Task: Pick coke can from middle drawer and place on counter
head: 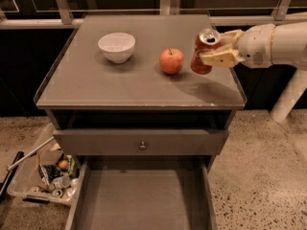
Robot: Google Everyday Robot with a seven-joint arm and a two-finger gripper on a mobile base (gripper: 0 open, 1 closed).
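Quick count: one coke can [206, 41], one apple [171, 61], one white bowl [116, 46], one gripper [212, 48] and one arm [276, 43] coming in from the right edge of the frame. Below the counter [120, 87] there's one closed drawer front [96, 142] with a single round knob [142, 145], and under that one pulled-out tray, the middle drawer [144, 200], at the bottom centre with nothing lying on its flat floor. At the lower left sits one clear plastic bin [29, 178] full of mixed rubbish – too jumbled to count properly.

The coke can is over at the right side of the counter top, right of centre in the frame, and it's clamped in the gripper. One tan finger crosses the front of the red body about halfway down, and the other sits up by the silver top on the far side. So the can is directly between the fingers, with its lower half sticking out below them. It leans a bit, top tipped toward the upper right. Its base is a little above the counter surface with a shadow under it. The apple is just to the left of the can, close but apart, and the bowl is further left, toward the upper left of the counter.
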